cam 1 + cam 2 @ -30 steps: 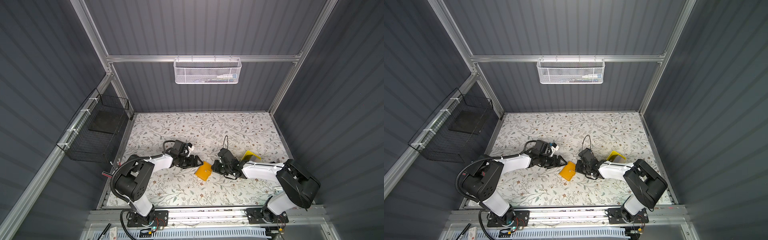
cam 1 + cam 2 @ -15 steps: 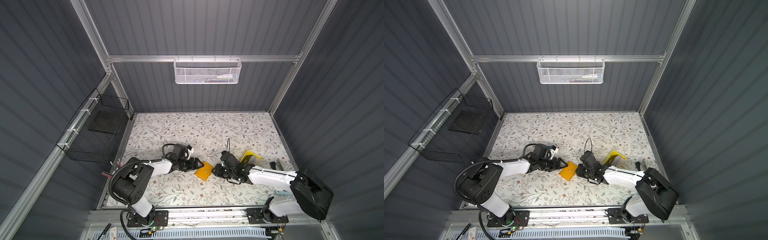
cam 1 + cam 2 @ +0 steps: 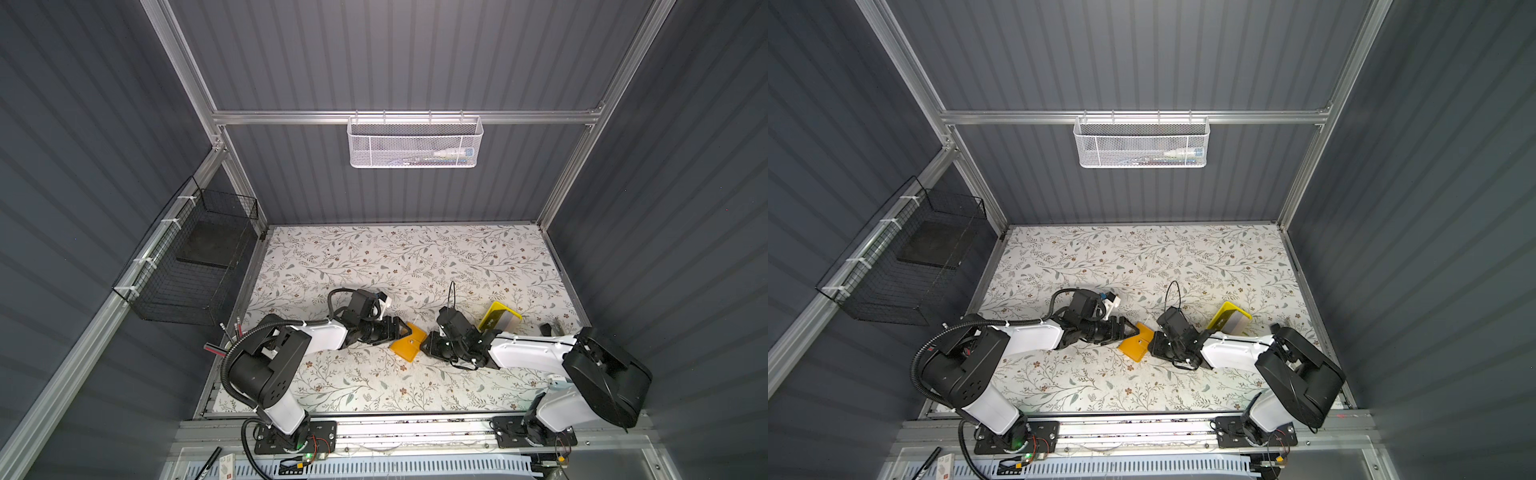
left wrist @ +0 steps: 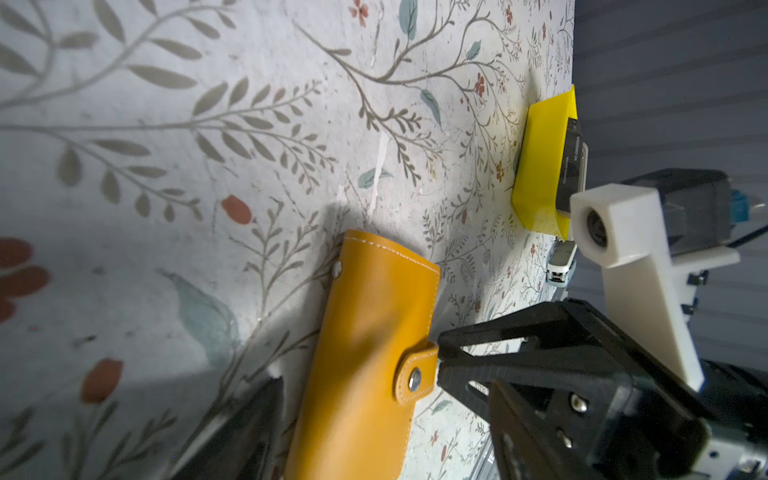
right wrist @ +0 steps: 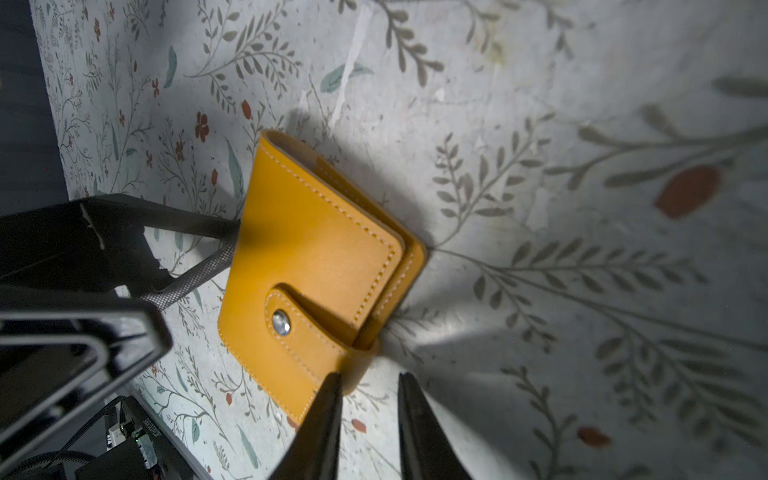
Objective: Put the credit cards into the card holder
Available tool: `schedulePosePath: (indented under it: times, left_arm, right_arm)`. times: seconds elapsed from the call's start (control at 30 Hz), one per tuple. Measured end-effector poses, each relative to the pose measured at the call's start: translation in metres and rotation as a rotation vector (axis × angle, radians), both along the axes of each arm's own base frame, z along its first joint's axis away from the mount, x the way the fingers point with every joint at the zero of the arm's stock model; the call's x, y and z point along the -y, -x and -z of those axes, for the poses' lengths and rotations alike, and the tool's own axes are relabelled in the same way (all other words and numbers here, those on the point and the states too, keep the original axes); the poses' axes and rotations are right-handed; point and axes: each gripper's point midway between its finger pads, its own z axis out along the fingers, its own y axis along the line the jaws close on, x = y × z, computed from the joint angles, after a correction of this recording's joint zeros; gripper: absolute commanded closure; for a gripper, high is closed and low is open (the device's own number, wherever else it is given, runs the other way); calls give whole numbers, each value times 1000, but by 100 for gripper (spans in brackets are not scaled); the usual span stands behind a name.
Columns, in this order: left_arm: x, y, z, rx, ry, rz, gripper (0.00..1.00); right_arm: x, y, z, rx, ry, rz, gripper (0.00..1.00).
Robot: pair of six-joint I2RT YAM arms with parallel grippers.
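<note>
Dim overall, light apparently from above; soft shadows on floral mat (image 5: 498, 83); wrist views blurred toward edges.

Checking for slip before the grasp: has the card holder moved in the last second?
No. In both top views the card holder keeps the same gap to the yellow tray, which has stayed put, and it lies at the same angle.

The closed mustard-yellow leather-like card holder (image 3: 407, 349) hides its inside. At its 3 o'clock in a top view, lettering on the black plastic cards (image 3: 492, 323) in a bright-yellow tray (image 3: 498, 308) is unreadably small.
</note>
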Motion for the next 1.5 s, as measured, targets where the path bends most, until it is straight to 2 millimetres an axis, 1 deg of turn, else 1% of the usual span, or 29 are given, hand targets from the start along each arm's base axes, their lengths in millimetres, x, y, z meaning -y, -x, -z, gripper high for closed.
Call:
schedulePosePath:
  times: [0.4, 0.6, 0.77, 0.9, 1.3, 1.5]
  left_arm:
    - [6, 6, 0, -18, 15, 17, 24]
    - [7, 9, 0, -43, 22, 17, 26]
    - [9, 15, 1, -80, 38, 22, 29]
    - [11, 19, 0, -102, 52, 30, 30]
    - [20, 25, -4, -131, 92, 56, 34]
    - [24, 30, -3, -149, 99, 67, 44]
  right_arm:
    - [-6, -5, -3, -2, -38, 28, 71]
    - [-3, -3, 1, -15, -29, 35, 71]
    - [2, -1, 6, -25, -9, 50, 74]
    - [5, -1, 7, -24, 3, 62, 80]
    - [16, -1, 9, -18, 45, 89, 86]
    - [17, -1, 9, -16, 52, 93, 86]
